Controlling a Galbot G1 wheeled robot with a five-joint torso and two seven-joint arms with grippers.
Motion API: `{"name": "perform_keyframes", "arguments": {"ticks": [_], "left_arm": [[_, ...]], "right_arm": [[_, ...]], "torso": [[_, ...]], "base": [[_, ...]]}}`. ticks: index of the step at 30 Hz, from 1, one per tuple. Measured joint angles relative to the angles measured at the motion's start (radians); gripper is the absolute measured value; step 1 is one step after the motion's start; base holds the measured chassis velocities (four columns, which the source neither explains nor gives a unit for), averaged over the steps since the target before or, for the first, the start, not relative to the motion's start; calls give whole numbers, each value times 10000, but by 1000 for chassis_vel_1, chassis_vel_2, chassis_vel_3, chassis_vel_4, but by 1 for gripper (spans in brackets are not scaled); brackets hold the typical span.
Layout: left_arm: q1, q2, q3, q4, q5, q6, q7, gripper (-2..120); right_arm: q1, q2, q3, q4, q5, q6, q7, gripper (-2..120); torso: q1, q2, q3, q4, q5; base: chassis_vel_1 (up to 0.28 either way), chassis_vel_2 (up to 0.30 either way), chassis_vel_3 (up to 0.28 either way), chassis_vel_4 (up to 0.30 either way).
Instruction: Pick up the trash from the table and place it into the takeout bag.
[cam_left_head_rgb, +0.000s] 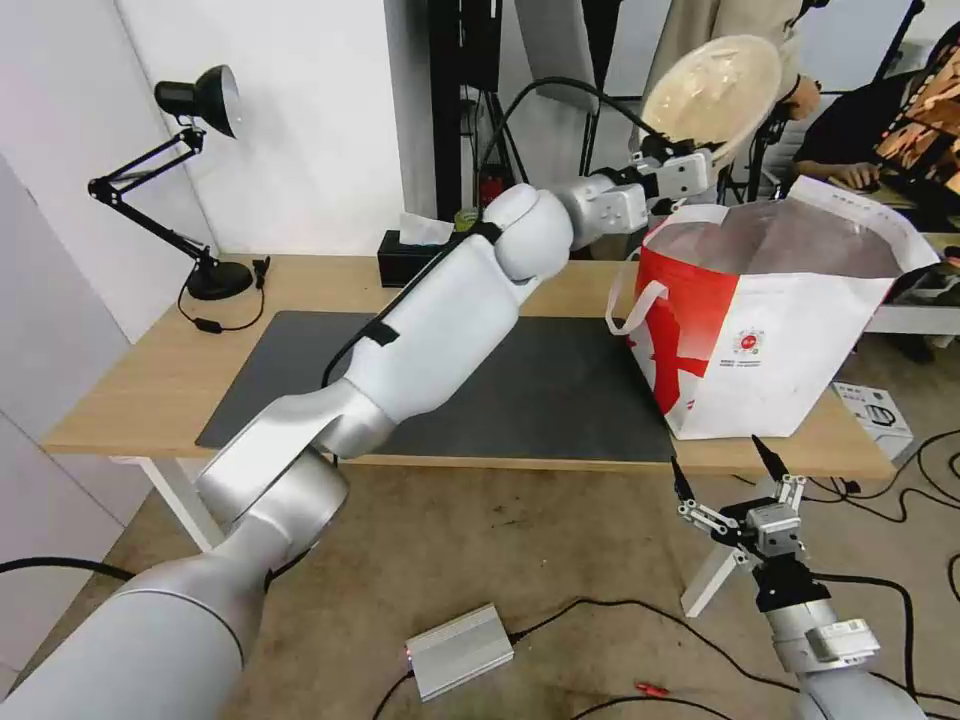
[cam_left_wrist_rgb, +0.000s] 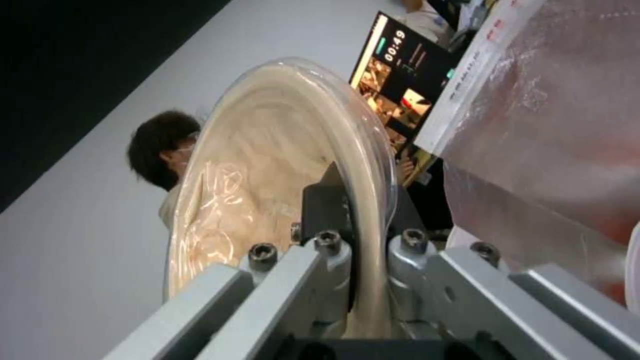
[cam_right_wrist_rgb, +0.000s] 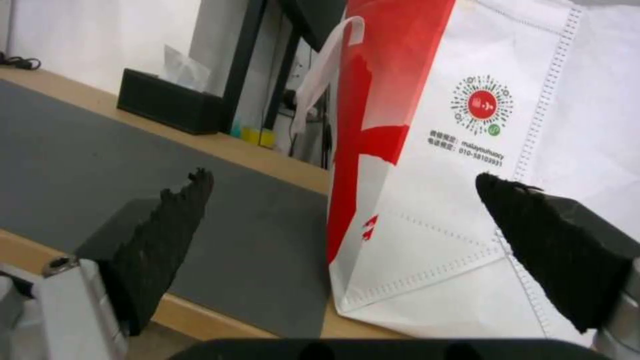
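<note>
A robot test lab or studio: behind the light-wood table (cam_left_head_rgb: 150, 385) stand black tripod legs (cam_left_head_rgb: 600, 130) and bare white walls, and below its front edge cables (cam_left_head_rgb: 880, 590) and a silver power brick (cam_left_head_rgb: 458, 650) lie loose on the floor.

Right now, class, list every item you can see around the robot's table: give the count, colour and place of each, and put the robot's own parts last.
Beige lidded bowl: one, beige, held on edge above the bag's back left corner.
Takeout bag: one, red and white with foil lining, open, on the table's right end.
Table: one, light wood.
Mat: one, dark grey, on the tabletop.
Desk lamp: one, black, back left corner.
Tissue box: one, black, back edge.
Metal box: one, silver, on the floor.
Left gripper: shut on the bowl's rim.
Right gripper: open, below the table's front edge, near the bag.
</note>
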Motion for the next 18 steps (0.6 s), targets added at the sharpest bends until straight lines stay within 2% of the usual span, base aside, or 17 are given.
{"name": "perform_keyframes", "arguments": {"ticks": [18], "left_arm": [[-354,4,1253,899,1016,-432,-313,1]], "right_arm": [[0,1,0,0,0,0,0,100]], "torso": [[0,1,0,1,-1]], "base": [[0,0,0,0]]}}
